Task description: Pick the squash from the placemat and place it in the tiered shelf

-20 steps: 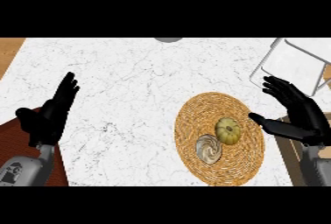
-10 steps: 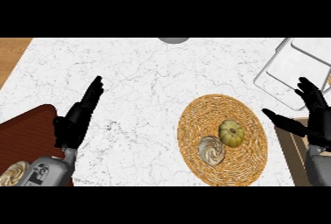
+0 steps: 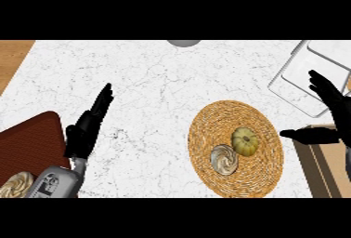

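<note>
A small yellow-green squash [image 3: 245, 141] lies on the round woven placemat [image 3: 233, 118], right of centre. Beside it, lower left, sits a cream swirled pastry [image 3: 224, 159]. The white wire tiered shelf [image 3: 303, 76] shows at the upper right corner. My right hand [image 3: 332, 109] is open at the right edge, fingers up and thumb pointing left, apart from the squash. My left hand [image 3: 87, 127] is open at the left, fingers straight, holding nothing.
A dark red-brown board [image 3: 27, 142] lies at the lower left, with a swirled pastry [image 3: 16, 185] at the corner. A wooden box [image 3: 322, 160] stands at the lower right. A grey round object [image 3: 184, 42] peeks at the top edge.
The whole scene has slid rightward across the view. My right hand has moved toward the right edge, away from the squash. My left hand has shifted toward the middle and turned edge-on.
</note>
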Robot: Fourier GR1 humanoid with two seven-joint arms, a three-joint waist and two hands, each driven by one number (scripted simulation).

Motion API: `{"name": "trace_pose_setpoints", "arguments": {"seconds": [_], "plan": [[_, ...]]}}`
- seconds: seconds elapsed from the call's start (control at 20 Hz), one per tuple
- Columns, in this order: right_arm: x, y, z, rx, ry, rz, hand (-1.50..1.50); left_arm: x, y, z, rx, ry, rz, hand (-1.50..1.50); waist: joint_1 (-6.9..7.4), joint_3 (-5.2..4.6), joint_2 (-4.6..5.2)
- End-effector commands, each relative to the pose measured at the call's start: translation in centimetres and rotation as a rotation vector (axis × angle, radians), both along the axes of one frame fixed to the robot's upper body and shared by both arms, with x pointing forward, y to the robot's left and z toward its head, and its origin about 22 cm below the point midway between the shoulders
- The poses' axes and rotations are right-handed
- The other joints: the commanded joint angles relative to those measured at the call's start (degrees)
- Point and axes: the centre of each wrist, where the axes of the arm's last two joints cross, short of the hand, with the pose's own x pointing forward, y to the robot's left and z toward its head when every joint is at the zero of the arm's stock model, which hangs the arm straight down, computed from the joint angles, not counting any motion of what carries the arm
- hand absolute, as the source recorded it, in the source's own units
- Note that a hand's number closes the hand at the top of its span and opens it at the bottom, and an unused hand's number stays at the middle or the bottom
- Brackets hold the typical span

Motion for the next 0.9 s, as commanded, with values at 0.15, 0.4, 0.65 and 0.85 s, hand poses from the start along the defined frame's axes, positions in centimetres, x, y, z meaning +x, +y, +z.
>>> {"name": "trace_pose_setpoints", "arguments": {"seconds": [0.15,0.4,0.65,0.85], "plan": [[0.2,4.2,6.2,-0.226,0.182,0.086,-1.50,-1.6,1.1,-0.7,-0.011,-0.004,-0.009,0.00,0.66,-0.07,-0.23],[0.0,7.1,8.5,-0.446,0.342,0.193,-1.50,-0.5,0.0,0.1,-0.004,-0.009,-0.022,0.00,0.53,-0.06,-0.12],[0.1,9.6,11.6,-0.671,0.436,0.201,-1.50,-0.2,-1.1,0.2,0.002,-0.004,-0.022,0.00,0.63,-0.03,-0.02],[-1.4,13.5,11.1,-0.658,0.461,0.202,-1.50,0.6,-1.0,-0.6,-0.023,-0.004,-0.005,0.00,0.26,0.03,0.07]]}}
